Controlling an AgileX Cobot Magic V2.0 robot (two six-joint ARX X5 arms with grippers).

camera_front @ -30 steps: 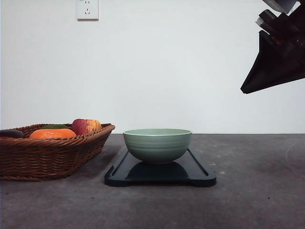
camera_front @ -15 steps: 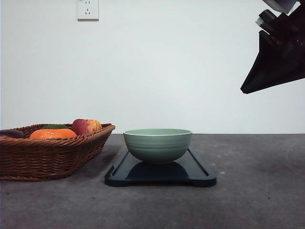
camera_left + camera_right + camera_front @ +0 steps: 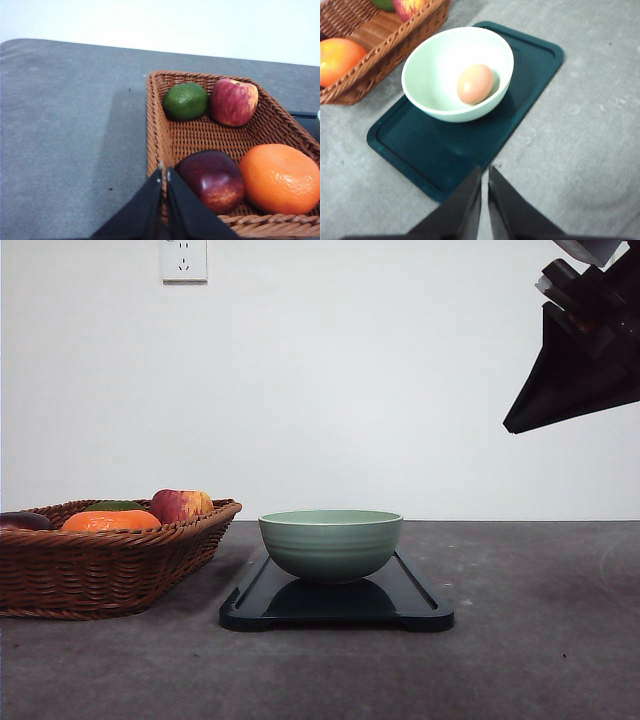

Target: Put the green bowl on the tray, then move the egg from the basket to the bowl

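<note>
The pale green bowl (image 3: pixel 331 543) stands upright on the dark tray (image 3: pixel 420 602) in the middle of the table. In the right wrist view a tan egg (image 3: pixel 475 83) lies inside the bowl (image 3: pixel 432 80), which rests on the tray (image 3: pixel 530 65). The brown wicker basket (image 3: pixel 95 570) sits to the left of the tray. My right gripper (image 3: pixel 575 375) hangs high at the right, and its fingertips (image 3: pixel 484 172) are shut and empty to the right of the tray. My left gripper (image 3: pixel 165 172) is shut with nothing held, over the basket's (image 3: pixel 200 132) near rim.
The basket holds an orange (image 3: pixel 280 177), a dark red apple (image 3: pixel 212 180), a red-yellow apple (image 3: pixel 233 101) and a green avocado (image 3: pixel 186 101). Bare grey table (image 3: pixel 540 640) lies right of the tray and left of the basket (image 3: pixel 65 135). A white wall with a socket (image 3: pixel 183 260) stands behind.
The right gripper has edged very slightly upward. Bowl, tray and basket have not moved.
</note>
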